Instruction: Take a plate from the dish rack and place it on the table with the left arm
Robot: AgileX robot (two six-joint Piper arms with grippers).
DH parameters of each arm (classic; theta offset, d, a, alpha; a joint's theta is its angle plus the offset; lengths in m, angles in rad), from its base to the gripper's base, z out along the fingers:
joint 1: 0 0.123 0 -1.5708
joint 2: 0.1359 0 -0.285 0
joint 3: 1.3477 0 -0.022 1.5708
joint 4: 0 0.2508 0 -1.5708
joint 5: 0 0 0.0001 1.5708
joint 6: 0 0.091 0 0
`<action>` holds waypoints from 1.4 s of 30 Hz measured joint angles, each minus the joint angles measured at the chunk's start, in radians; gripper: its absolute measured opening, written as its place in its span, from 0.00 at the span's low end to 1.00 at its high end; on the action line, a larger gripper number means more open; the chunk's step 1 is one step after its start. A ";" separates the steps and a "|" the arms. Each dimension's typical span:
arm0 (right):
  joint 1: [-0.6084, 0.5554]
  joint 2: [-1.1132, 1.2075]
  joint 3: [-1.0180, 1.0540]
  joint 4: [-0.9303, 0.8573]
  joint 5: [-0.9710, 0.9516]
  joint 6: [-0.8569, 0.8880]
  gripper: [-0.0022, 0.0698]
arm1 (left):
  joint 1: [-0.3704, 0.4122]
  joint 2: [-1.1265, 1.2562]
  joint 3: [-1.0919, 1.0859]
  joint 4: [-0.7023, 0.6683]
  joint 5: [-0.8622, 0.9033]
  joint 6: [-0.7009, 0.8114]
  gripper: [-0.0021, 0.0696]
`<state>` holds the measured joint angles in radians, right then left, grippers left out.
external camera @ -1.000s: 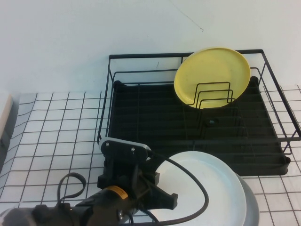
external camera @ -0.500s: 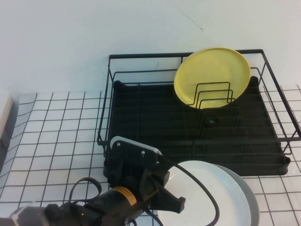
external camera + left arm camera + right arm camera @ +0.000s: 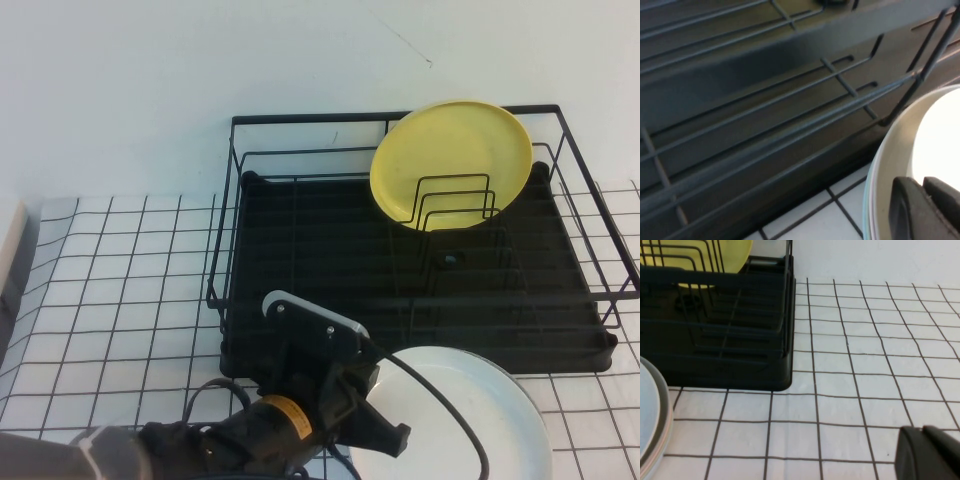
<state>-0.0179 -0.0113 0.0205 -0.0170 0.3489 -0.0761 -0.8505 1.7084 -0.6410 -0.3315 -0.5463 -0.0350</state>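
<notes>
The white plate [image 3: 460,415] lies flat in front of the dish rack [image 3: 300,250], near the table's front edge. It also shows in the left wrist view [image 3: 940,135] and at the edge of the right wrist view [image 3: 646,412]. My left gripper [image 3: 385,432] is at the plate's left rim, its fingers [image 3: 907,212] closed together on the rim. A thin grey rim [image 3: 666,425] shows just under the plate. My right gripper [image 3: 927,455] is shut and empty, low over the table [image 3: 850,365] to the right of the rack.
A yellow plate [image 3: 452,160] stands upright in the rack's wire dividers at the back right. The rack's front wall [image 3: 790,165] is close behind my left gripper. Grid-patterned table [image 3: 120,270] lies to the left of the rack.
My left arm has moved right with the white plate. The plate now covers the grey plate that showed beside it.
</notes>
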 joint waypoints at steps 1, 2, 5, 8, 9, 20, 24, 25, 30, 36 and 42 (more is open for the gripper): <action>0.000 0.000 0.000 0.000 0.000 0.000 0.03 | 0.000 0.002 -0.005 0.002 0.000 0.000 0.03; 0.000 0.000 0.000 0.000 0.000 0.000 0.03 | 0.000 0.002 -0.009 0.005 0.000 0.000 0.03; 0.000 0.000 0.000 0.000 0.000 0.000 0.03 | 0.000 0.004 -0.013 0.008 0.000 0.000 0.03; 0.000 0.000 0.000 0.000 0.000 0.000 0.03 | 0.002 0.007 -0.013 0.010 0.000 0.007 0.03; 0.000 0.000 0.000 0.000 0.000 0.000 0.03 | 0.002 0.007 -0.013 0.011 0.000 0.009 0.03; 0.000 0.000 0.000 0.000 0.000 0.000 0.03 | 0.003 0.010 -0.013 0.035 -0.002 0.043 0.35; 0.000 0.000 0.000 0.000 0.000 0.000 0.03 | 0.003 0.010 -0.013 0.060 -0.019 0.047 0.46; 0.000 0.000 0.000 0.000 0.000 0.000 0.03 | 0.003 0.010 -0.013 0.062 -0.024 0.053 0.47; 0.000 0.000 0.000 0.000 0.000 0.000 0.03 | 0.003 0.010 -0.013 0.062 -0.027 0.077 0.46; 0.000 0.000 0.000 0.000 0.000 0.000 0.03 | 0.003 -0.038 -0.013 0.062 -0.006 0.110 0.16; 0.000 0.000 0.000 0.000 0.000 0.000 0.03 | 0.003 -0.176 -0.013 -0.007 0.108 0.223 0.04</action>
<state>-0.0179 -0.0113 0.0205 -0.0170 0.3489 -0.0761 -0.8471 1.5326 -0.6544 -0.3384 -0.4385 0.1881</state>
